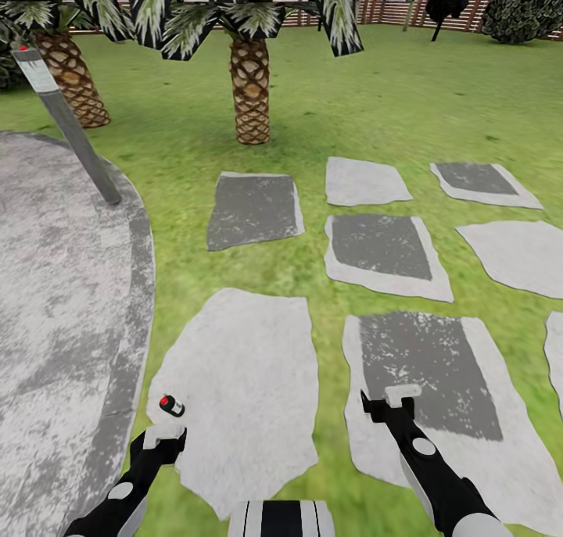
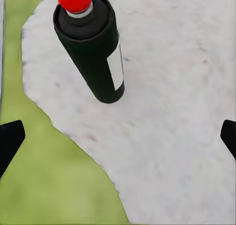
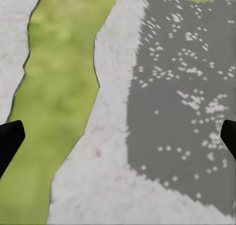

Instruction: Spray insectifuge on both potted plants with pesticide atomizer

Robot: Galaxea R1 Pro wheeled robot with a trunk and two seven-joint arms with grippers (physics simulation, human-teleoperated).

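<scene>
Dark green pesticide atomizer [image 2: 93,53] stands on a stepping stone [image 1: 242,381], just beyond the left gripper [image 1: 163,437], jaws spread; right gripper [image 1: 389,402] likewise.

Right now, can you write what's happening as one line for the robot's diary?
phase: reaching for bottle | pesticide atomizer: upright on stepping stone | left tool: open, just short of it | right tool: open, empty | plants: unsprayed

Palm [image 1: 250,76] crowns and paved circle [image 1: 62,302] cut off.
</scene>
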